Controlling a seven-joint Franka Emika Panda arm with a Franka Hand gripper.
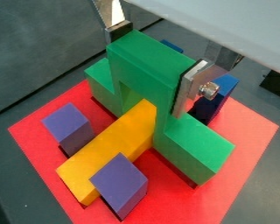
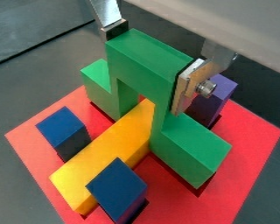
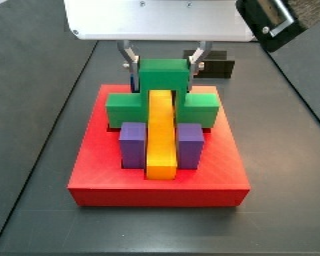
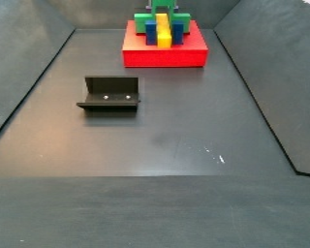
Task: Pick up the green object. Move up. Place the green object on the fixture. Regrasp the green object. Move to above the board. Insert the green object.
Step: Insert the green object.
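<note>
Both wrist views show you the gripper (image 1: 149, 63) clamped on the central block of the green object (image 1: 154, 96), which straddles the yellow bar (image 1: 108, 149) on the board (image 1: 241, 166). It appears not yet fully seated. You see the fixture (image 4: 109, 95) well apart.

Gripper (image 2: 150, 59) fingers clamp central block of green object (image 2: 154, 96), being lowered into red board (image 2: 241, 171), straddling yellow bar (image 2: 108, 157). Blue blocks (image 2: 63, 131) alongside.

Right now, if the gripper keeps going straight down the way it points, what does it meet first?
The gripper is clamped on the green object, which appears not yet fully seated over the yellow bar on the board. Likely little travel left; seating depth unclear.
</note>
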